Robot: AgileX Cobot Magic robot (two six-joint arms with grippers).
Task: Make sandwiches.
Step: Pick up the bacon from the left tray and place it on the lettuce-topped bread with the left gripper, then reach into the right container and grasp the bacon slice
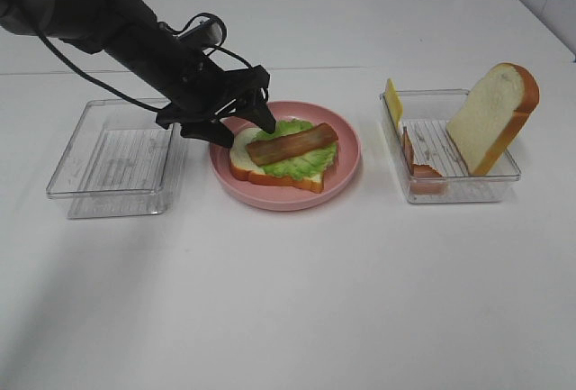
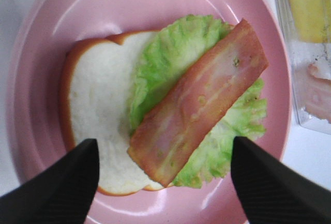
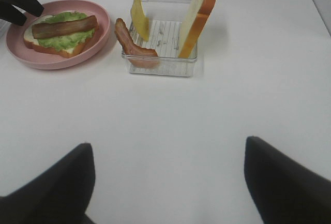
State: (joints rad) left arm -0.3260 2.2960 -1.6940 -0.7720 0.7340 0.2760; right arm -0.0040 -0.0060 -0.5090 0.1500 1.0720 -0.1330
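Observation:
An open-faced sandwich lies on the pink plate [image 1: 346,169]: a white bread slice [image 1: 241,163] with orange-brown crust, a green lettuce leaf [image 1: 310,163] and one brown bacon strip [image 1: 291,142] laid across it. My left gripper [image 1: 245,131] hovers just over the plate's left side, open, and its black fingers [image 2: 62,188] stand apart on either side of the bacon strip [image 2: 199,107] without touching it. My right gripper [image 3: 165,182] is open over bare table, well short of the tray, with nothing between its fingers. It is out of the exterior high view.
A clear tray [image 1: 504,178] at the right holds an upright bread slice [image 1: 490,118], a yellow cheese square [image 1: 393,100] and another bacon strip [image 1: 421,172]. A second clear tray [image 1: 112,156] stands left of the plate with nothing in it. White table all around.

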